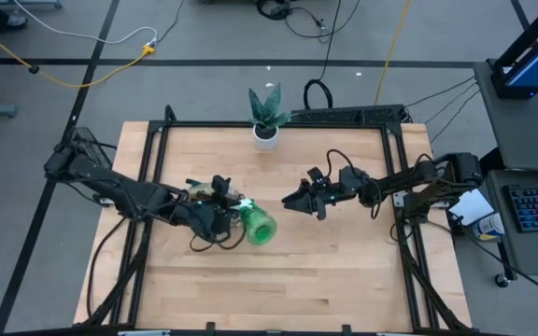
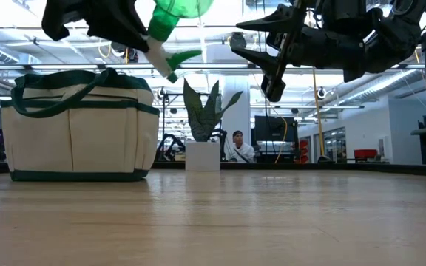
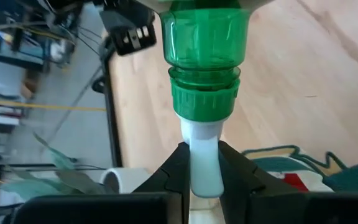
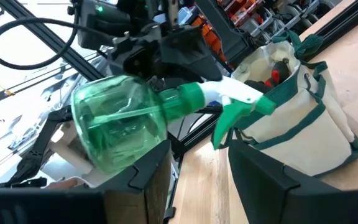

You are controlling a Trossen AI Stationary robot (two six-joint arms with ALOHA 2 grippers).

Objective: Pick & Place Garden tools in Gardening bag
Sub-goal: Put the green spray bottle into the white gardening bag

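The light wooden tabletop (image 1: 278, 280) stood on a grey floor (image 1: 213, 84) crossed by dark lines and a yellow cable (image 1: 92, 75). A desk with a backlit keyboard (image 1: 537, 207) sat alongside. Beyond, ceiling strip lights (image 2: 198, 70) lit a large hall, where a seated person (image 2: 238, 145), perhaps at a workstation, showed.

Bare table (image 1: 325, 271) across the near half and the right side; open passage there. Far edge middle blocked by potted plant (image 1: 267, 117); bag (image 2: 80, 125) stands left of it, its mouth partly covered by the left gripper (image 3: 202, 180) holding a green spray bottle (image 1: 258, 225) above. Right gripper (image 1: 299, 200) hangs mid-table, apart from the bottle, air gap between.
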